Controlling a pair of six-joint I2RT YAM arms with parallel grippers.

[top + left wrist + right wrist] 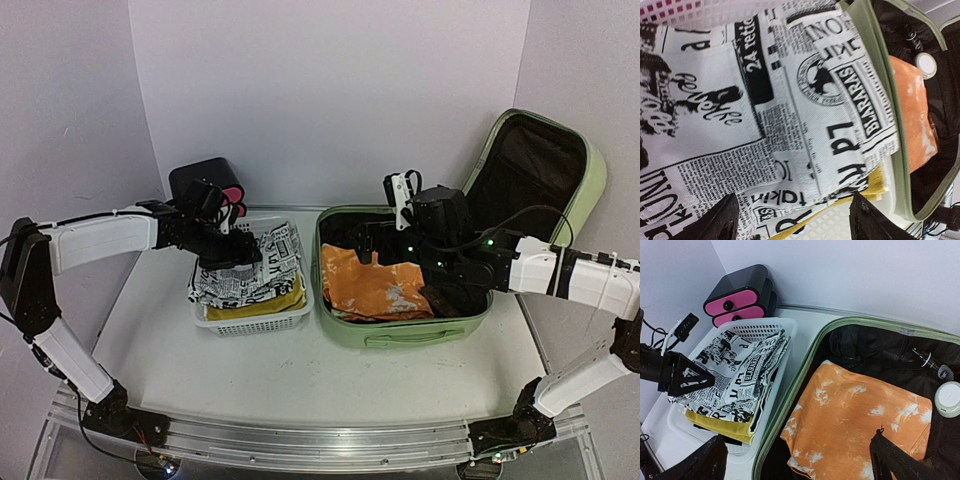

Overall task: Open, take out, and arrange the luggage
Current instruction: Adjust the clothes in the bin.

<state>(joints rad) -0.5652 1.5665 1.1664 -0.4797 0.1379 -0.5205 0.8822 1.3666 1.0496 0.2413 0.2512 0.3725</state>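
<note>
Luggage (400, 335) open; printed cloth (255, 270) in the basket (250, 322), orange shirt (370, 285) not yet out; my left pincer (794, 207) and right pincer (797, 445) gape empty.

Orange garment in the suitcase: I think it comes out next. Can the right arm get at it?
Likely yes: the luggage is open, the orange garment lies on top, and the right gripper hovers above it, jaws open, nothing between.

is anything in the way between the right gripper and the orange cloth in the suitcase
Nothing visible. The suitcase has its lid open at the right, and the orange cloth lies uncovered on top, below the open right gripper. A small white round thing sits beside it, not on it.
</note>
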